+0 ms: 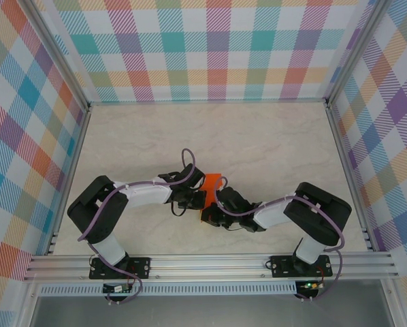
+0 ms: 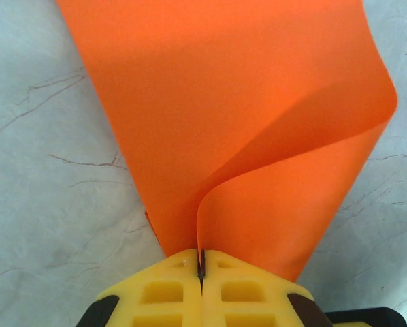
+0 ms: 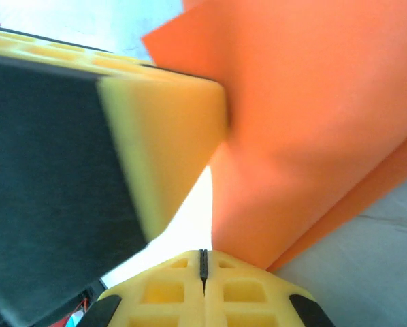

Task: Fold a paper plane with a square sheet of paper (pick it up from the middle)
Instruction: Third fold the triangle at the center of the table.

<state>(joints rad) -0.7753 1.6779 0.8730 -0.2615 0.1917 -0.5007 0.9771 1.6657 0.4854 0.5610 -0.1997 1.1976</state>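
Pinching near edge of paper plane [image 2: 217, 102], left gripper [image 2: 201, 264] clenched, yellow tips pressed flat together on orange sheet. Sheet rises from tips and curls over into loose, uncreased fold. Right gripper [image 3: 203, 259] clenched too, tips meeting; orange paper touches its right tip, but cannot tell if nipped. Top view: both grippers meet near front middle of pale marbled table [image 1: 271, 136], paper plane [image 1: 211, 182] between them.
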